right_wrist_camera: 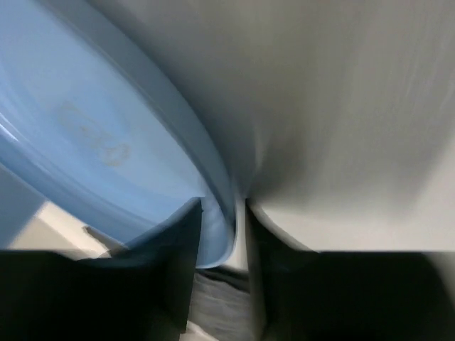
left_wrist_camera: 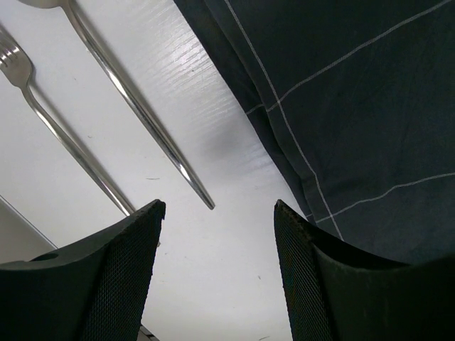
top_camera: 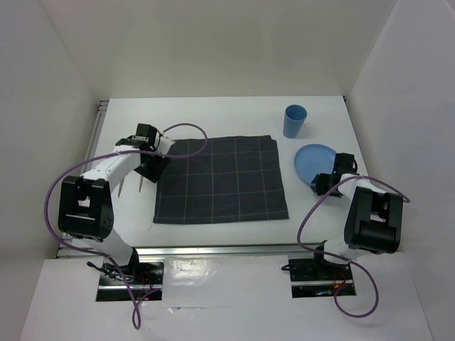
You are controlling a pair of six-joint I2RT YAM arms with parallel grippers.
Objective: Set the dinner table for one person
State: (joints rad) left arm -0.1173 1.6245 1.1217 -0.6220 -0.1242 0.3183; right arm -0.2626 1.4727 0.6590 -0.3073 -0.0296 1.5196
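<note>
1. Along the left side of the dinner table (top_camera: 213,114), a fork (left_wrist_camera: 43,121) and what looked like a spoon (left_wrist_camera: 135,106) lay side by side just off the cloth's left edge, their handles running near to far.
2. The left gripper (left_wrist_camera: 218,209) hung over the bare strip between spoon and cloth, fingers well apart with nothing between them.
3. The dark checked cloth (top_camera: 220,177) lay flat in the middle of the tabletop, bare of tableware.
4. A blue cup (top_camera: 294,121) stood upright toward the far right corner.
5. The blue plate (top_camera: 313,160) lay right of the cloth, near it but apart. Its near rim sat inside the right gripper (right_wrist_camera: 222,213), whose fingers stood close on either side. The view was blurred, so I could not tell whether they pinched it.
6. The plate's place on the cloth lay to the left of those fingers, and the right arm was plainly the nearer one.
</note>
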